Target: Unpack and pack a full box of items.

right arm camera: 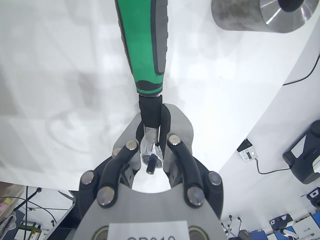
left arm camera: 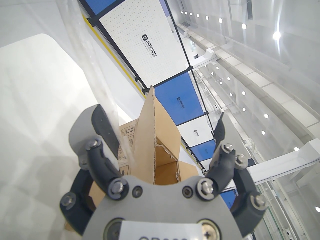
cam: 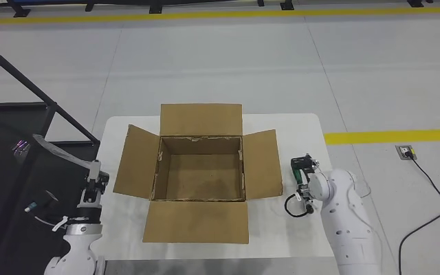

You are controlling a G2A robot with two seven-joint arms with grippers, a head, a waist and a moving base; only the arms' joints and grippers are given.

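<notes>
The right pincer point(right arm camera: 152, 123) clamped the ratchet point(right arm camera: 142, 33) near its head; the long handle could lever it loose. The left pincer point(left arm camera: 160, 114) stood wide open, empty.

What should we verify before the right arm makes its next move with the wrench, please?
1. Grip: right end effector shut on the shaft of the green-and-black-handled ratchet wrench: ok.
2. Flaps: all four of the brown cardboard box folded open: ok.
3. Box floor bare, with room for the wrench: ok.
4. The left end effector open and outside the box, beside a flap: ok.
5. The clear plastic strip against the left end effector, caught or loose: cannot tell.
6. The grey metal cylinder lying on the white table near the wrench handle, gap between them: cannot tell.
</notes>
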